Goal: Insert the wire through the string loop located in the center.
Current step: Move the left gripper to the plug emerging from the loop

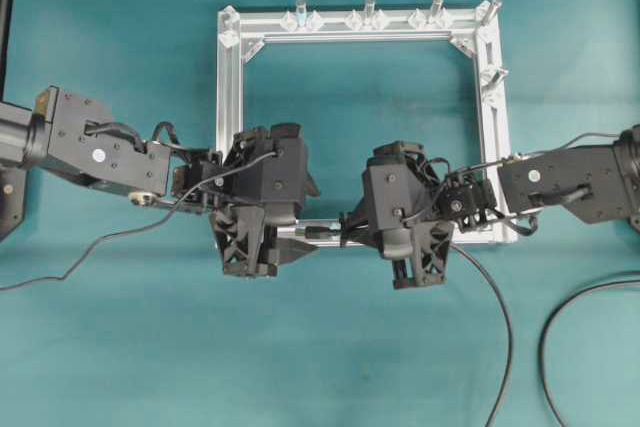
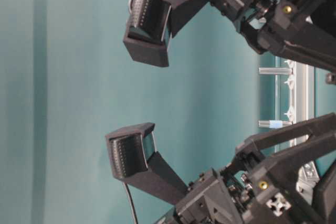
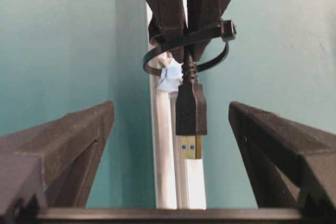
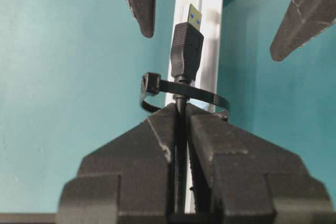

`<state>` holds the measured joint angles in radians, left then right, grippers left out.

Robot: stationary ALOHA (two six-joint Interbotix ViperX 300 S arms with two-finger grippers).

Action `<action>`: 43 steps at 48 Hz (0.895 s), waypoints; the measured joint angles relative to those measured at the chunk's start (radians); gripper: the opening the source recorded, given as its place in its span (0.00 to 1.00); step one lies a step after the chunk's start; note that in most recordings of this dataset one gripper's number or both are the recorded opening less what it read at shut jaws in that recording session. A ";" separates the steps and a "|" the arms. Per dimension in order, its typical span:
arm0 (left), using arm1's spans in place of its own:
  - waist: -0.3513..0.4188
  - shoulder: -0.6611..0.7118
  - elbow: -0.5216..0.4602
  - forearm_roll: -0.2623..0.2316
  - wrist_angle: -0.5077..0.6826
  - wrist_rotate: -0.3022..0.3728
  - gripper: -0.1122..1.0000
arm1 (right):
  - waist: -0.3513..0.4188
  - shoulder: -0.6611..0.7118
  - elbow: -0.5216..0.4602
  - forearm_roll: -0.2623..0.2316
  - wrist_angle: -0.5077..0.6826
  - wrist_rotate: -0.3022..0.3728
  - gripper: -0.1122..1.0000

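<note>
Over the bottom bar of the aluminium frame [image 1: 232,127], the left gripper [image 3: 170,145] stands with its fingers [image 3: 63,145] spread wide, holding nothing. Between them hangs the wire [image 3: 190,111], its gold-tipped USB plug poking through the string loop [image 3: 181,51] tied round the bar at its middle. Just behind the loop, the right gripper [image 4: 181,121] has its fingers [image 4: 155,145] pressed together, pinching the wire's cable.
</note>
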<state>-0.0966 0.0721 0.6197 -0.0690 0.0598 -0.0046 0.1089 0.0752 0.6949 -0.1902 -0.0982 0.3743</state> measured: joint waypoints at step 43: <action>-0.021 0.100 -0.055 0.014 -0.025 0.002 0.56 | 0.002 0.000 0.002 0.000 0.000 0.000 0.16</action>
<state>-0.1181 0.1718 0.5645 -0.0552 0.0353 -0.0031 0.1104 0.0752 0.6964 -0.1902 -0.0982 0.3743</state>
